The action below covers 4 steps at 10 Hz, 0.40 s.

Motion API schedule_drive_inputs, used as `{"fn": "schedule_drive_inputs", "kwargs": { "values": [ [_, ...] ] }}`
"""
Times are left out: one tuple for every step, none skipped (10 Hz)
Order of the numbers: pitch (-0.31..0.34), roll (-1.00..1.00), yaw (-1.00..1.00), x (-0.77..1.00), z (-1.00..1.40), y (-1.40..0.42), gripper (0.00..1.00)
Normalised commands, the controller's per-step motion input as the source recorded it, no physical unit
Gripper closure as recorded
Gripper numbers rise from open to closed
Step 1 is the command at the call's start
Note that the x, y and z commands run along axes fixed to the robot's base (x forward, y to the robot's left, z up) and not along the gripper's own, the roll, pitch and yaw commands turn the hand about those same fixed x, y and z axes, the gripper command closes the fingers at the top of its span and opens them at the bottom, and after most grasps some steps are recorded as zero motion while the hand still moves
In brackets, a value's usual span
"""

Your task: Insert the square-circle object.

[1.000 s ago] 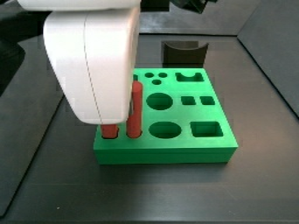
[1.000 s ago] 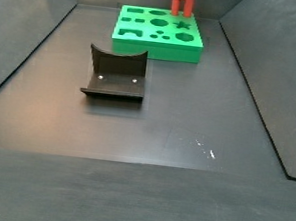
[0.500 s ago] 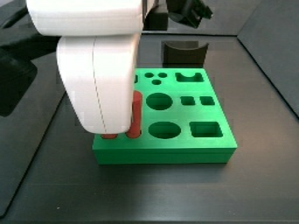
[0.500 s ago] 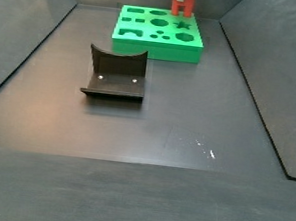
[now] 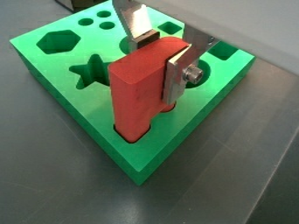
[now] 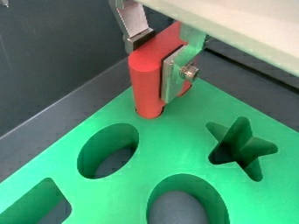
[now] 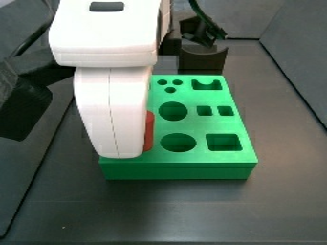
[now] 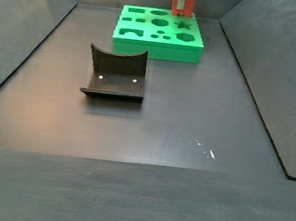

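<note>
The square-circle object [image 5: 140, 92] is a red piece standing upright at a corner of the green block [image 5: 176, 149], with its lower ends down in the block's holes. My gripper [image 5: 160, 54] is shut on its upper part, one silver finger on each side. Both wrist views show this; the piece [image 6: 146, 83] enters a round hole at the block's edge [image 6: 70, 131]. In a side view the hand's white housing [image 7: 113, 86] hides most of the piece, and only a red strip [image 7: 147, 134] shows. In a side view the piece [image 8: 184, 6] stands at the green block's [image 8: 152, 38] far right corner.
The green block has several other shaped holes: star [image 6: 239, 144], ovals, hexagon [image 5: 56, 39], squares [image 7: 225, 142]. The dark fixture [image 8: 115, 76] with a curved notch stands on the floor apart from the block; it also shows behind the block [image 7: 202, 55]. Dark walls bound the floor.
My gripper has come down with the red piece. The piece stands lower in the green block's holes, and less of it shows above the block.
</note>
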Motion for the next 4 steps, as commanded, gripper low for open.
{"fn": "schedule_drive_inputs", "kwargs": {
  "values": [
    [-0.046, -0.02, 0.00, 0.00, -0.05, 0.03, 1.00],
    [0.000, -0.05, 0.00, 0.00, 0.00, 0.06, 1.00],
    [0.000, -0.01, 0.00, 0.00, 0.00, 0.00, 1.00],
    [0.000, 0.00, 0.00, 0.00, 0.00, 0.00, 1.00]
  ]
}}
